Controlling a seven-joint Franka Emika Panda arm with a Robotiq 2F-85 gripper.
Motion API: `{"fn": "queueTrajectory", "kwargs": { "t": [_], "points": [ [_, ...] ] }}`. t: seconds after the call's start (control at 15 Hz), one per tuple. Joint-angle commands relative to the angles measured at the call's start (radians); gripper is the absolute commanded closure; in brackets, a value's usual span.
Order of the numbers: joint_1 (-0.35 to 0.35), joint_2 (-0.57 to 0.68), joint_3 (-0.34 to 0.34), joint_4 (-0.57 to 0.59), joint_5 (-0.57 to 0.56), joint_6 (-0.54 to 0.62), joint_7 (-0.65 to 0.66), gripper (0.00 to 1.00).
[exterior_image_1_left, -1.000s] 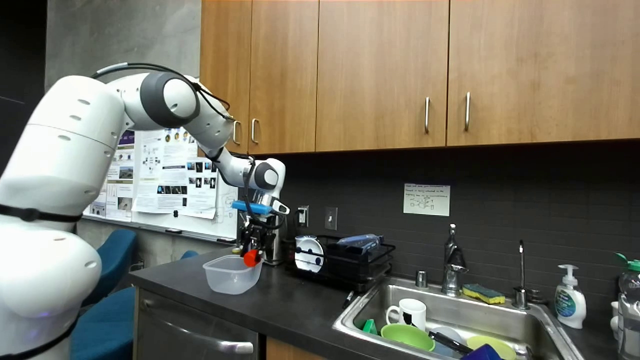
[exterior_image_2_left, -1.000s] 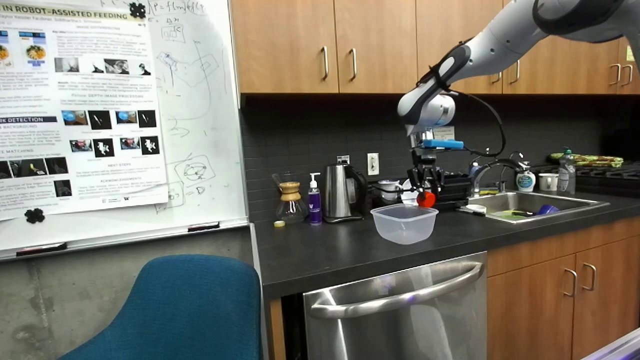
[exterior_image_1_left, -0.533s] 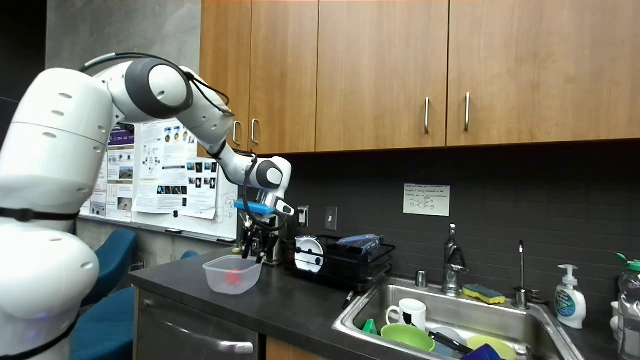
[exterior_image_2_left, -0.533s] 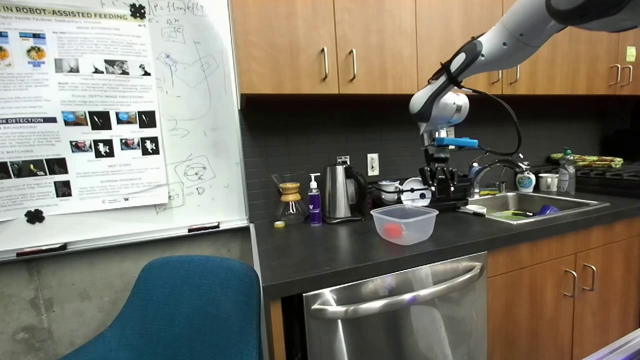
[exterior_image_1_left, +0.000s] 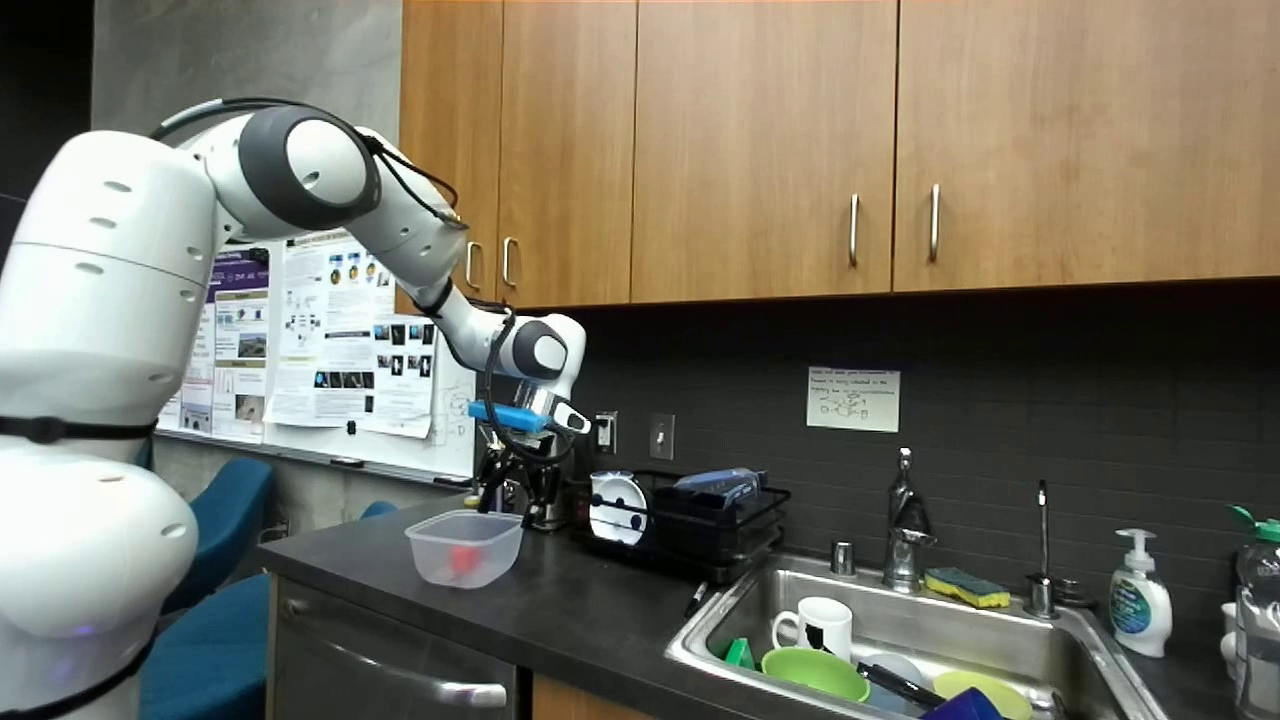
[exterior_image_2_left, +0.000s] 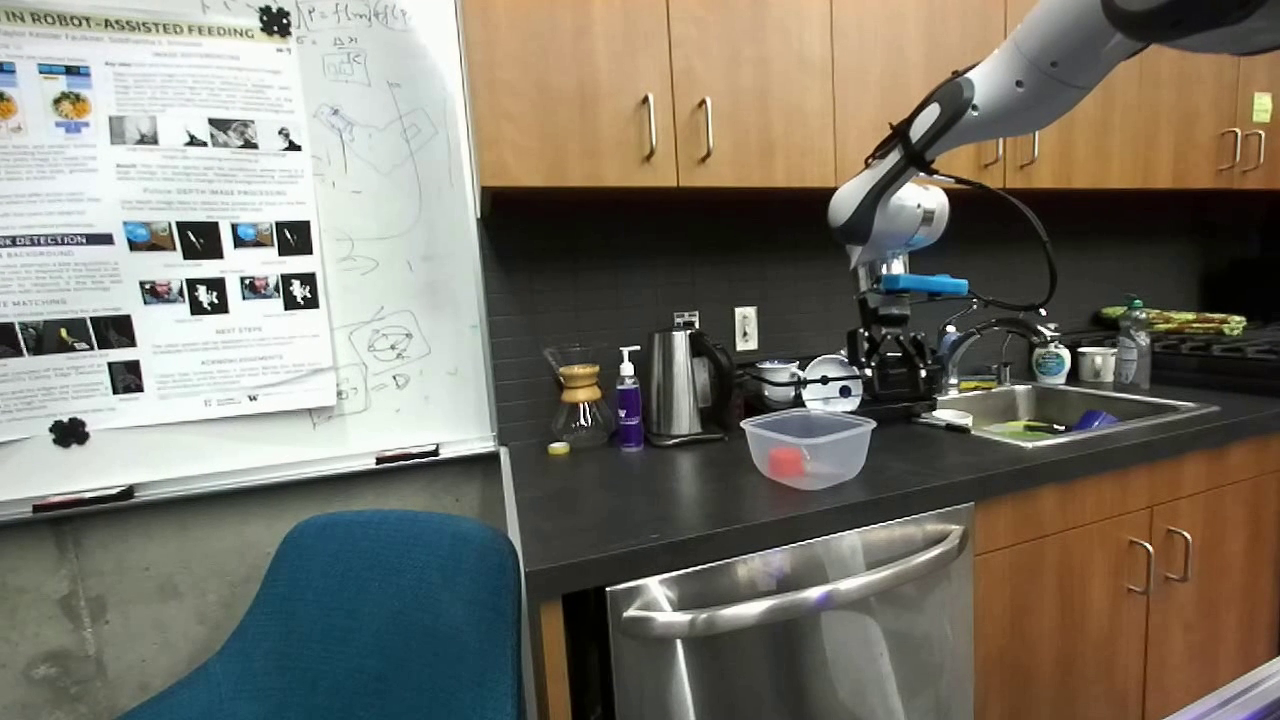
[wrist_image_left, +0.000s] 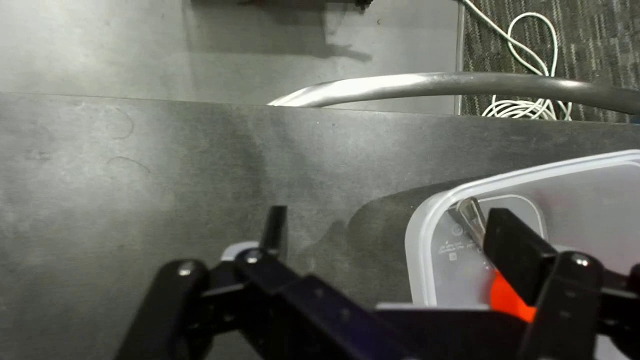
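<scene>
The fingers (wrist_image_left: 517, 250) hang wide apart with only air between them, above the dark grey bench (wrist_image_left: 175, 200) and just beside a translucent, rounded-square plastic tub (wrist_image_left: 419, 250), one near its rim. A bright red, rounded thing (wrist_image_left: 507, 300) lies lower, inside that tub, off to one side of the gap, partly hidden behind that finger in the wrist view. A silvery metal piece (wrist_image_left: 469, 214) slants in line with it, but any join is covered, so I can't tell its long axis.

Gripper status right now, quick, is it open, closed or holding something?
Gripper: open, jaws well apart, holding nothing; the red-orange item is inside the plastic container.
</scene>
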Motion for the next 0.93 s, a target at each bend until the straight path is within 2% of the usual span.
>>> {"fn": "queueTrajectory", "kwargs": {
  "t": [0.0, 0.47, 0.87],
  "points": [
    [0.011, -0.023, 0.004, -0.014, -0.03, -0.008, -0.018, 0.0],
    [0.076, -0.001, 0.045, 0.04, -0.202, -0.019, -0.017, 0.0],
    [0.103, 0.007, 0.064, 0.062, -0.233, -0.013, -0.025, 0.0]
  ]
}}
